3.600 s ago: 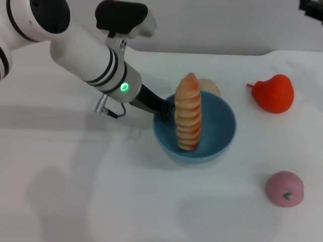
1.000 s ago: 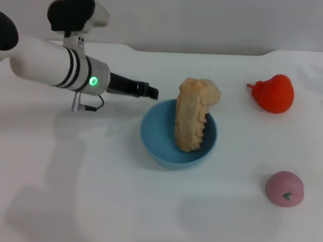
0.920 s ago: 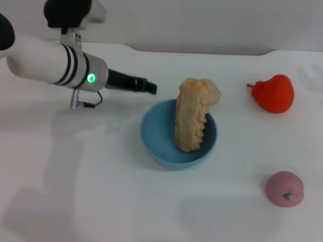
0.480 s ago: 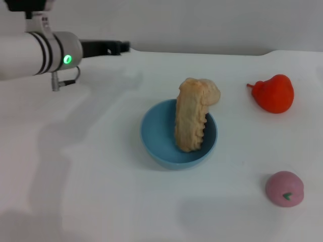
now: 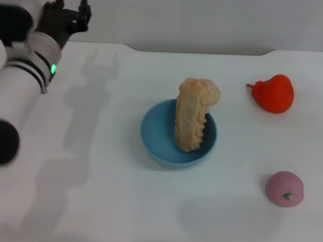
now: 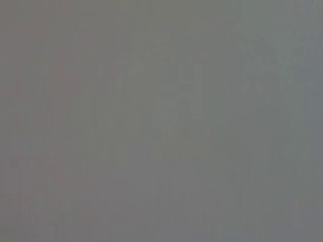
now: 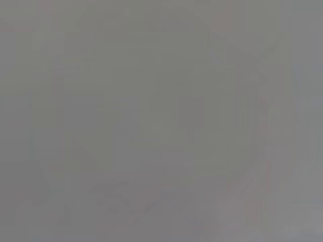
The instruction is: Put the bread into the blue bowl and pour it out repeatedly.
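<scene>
The bowl (image 5: 178, 136) sits mid-tabletop (image 5: 101, 191). The bread (image 5: 193, 118) stands in it, leaning on its far rim. A toy pear (image 5: 273, 93) lies far right; a round toy fruit (image 5: 284, 188) lies near right. The left gripper (image 5: 70, 12) is at far left.

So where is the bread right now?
Head view: the bread stands on end in the blue bowl, mid-table, leaning on its far rim.
</scene>
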Action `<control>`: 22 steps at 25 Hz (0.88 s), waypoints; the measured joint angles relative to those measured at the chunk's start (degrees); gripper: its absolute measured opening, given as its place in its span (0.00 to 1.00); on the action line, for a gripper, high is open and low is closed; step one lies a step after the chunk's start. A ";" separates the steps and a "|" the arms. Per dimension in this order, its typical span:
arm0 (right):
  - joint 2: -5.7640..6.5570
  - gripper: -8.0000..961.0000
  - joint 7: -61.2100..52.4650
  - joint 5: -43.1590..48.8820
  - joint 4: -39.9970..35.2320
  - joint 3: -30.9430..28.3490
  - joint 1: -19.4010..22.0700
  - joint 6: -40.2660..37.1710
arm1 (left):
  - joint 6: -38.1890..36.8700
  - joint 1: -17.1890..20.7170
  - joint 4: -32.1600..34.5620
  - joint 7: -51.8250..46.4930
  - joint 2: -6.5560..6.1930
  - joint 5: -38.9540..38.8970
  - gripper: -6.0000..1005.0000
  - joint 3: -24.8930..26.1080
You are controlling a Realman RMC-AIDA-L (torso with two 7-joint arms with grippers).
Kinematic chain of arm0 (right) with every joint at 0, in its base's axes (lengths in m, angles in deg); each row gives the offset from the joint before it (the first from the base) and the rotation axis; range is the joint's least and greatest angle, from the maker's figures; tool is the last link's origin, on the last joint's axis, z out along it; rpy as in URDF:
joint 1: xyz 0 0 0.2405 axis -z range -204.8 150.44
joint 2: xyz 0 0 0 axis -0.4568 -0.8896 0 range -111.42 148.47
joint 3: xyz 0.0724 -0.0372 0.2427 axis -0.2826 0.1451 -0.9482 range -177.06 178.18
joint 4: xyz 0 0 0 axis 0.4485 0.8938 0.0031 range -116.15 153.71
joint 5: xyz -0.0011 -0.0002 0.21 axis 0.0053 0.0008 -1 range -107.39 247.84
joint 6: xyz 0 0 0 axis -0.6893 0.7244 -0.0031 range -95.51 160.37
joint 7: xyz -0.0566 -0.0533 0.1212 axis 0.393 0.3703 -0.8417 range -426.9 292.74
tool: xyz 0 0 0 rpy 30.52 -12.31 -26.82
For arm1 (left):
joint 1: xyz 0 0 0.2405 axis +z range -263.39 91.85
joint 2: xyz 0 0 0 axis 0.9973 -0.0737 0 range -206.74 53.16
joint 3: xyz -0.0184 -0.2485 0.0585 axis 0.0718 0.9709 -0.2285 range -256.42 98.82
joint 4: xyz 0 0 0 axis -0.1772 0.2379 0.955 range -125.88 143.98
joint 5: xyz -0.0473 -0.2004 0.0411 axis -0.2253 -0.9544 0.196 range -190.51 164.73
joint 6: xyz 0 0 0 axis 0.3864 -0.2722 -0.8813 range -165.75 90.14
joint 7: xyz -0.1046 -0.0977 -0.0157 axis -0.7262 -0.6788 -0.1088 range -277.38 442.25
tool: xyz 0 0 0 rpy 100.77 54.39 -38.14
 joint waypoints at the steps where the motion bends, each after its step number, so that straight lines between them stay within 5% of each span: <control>1: -0.07 0.51 2.35 0.37 -0.60 0.22 -0.42 -0.24 | -4.53 -0.05 -1.58 -0.07 0.05 1.80 0.51 -2.30; 4: -0.17 0.51 4.65 4.21 -2.34 1.92 -2.18 -4.36 | -18.30 -1.23 -9.15 -0.52 0.22 5.79 0.51 -9.83; 7: -0.20 0.51 4.84 9.82 -3.66 7.70 -3.87 -12.83 | -23.54 -2.02 -13.17 -0.63 0.37 6.13 0.51 -12.37; 13: -0.50 0.51 3.34 18.89 -6.07 26.77 -5.83 -33.61 | -24.39 -2.45 -16.00 -3.50 0.57 5.70 0.51 -13.16; 22: -0.94 0.51 -3.72 15.95 -20.43 53.64 -9.94 -72.10 | -24.47 -2.57 -18.74 -8.88 0.77 5.75 0.51 -13.33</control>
